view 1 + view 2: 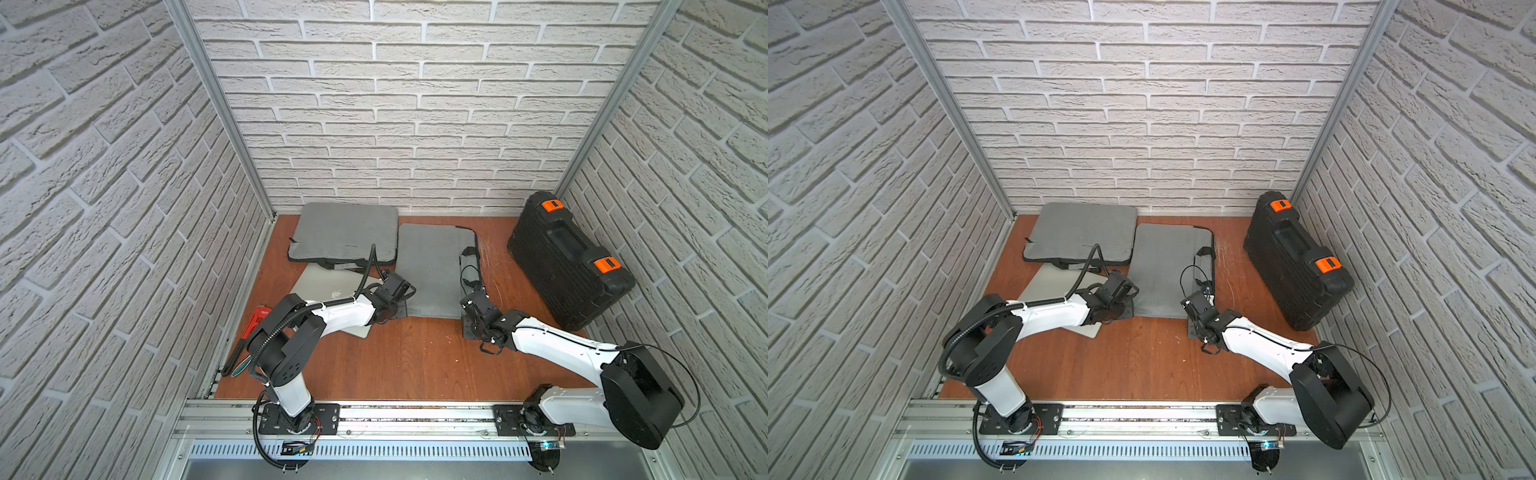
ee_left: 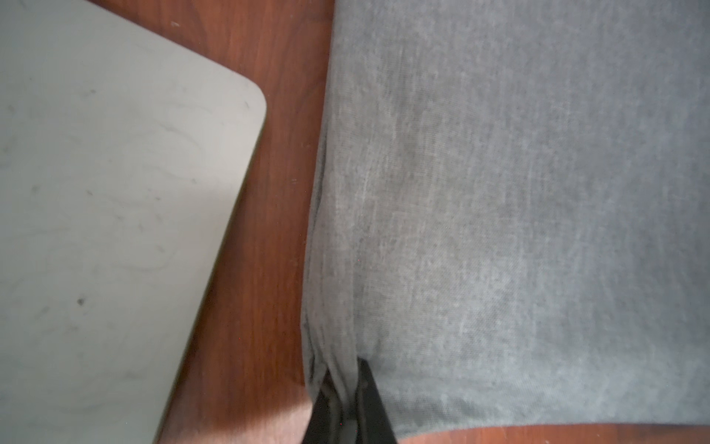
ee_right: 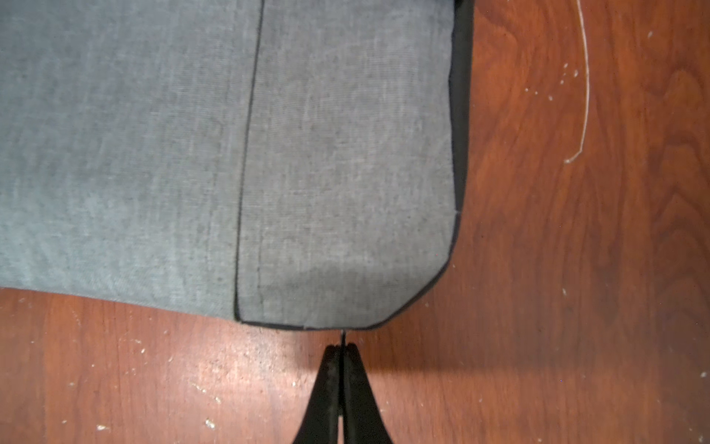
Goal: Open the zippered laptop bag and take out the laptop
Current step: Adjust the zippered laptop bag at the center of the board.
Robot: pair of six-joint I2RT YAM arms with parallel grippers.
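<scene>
I have the bag (image 1: pixel 432 270) lying flat in the middle of the worktop (image 1: pixel 407 361), and both arms are down at its near short edge, one at each corner. The left end effector (image 2: pixel 345 374) is clenched on a pinched-up fold of the grey cloth at the left near corner. I read that as an anchor, so the bag cannot slide or bunch when the other side is pulled. The right end effector (image 3: pixel 342 348) is closed tight just off the right near corner, where the dark piping (image 3: pixel 459 115) rounds the bend. A thin dark strand (image 3: pixel 343 337) runs from the bag's edge into its tips; I take it for the zip pull, though it is too fine to be certain. Holding low and in line with the edge makes sense, since a zip runs best when drawn along its own track. A silver laptop (image 2: pixel 115 192) lies bare on the worktop just beside the bag's left side, its far end tucked under a second grey bag (image 1: pixel 347 232) and its near end beneath my left arm. Whether the bag in hand holds another one I cannot tell; it looks rather flat. The black case (image 1: pixel 569 257) and the red wrench (image 1: pixel 255 320) sit well apart at the sides, out of the pulling path, so nothing there should snag
</scene>
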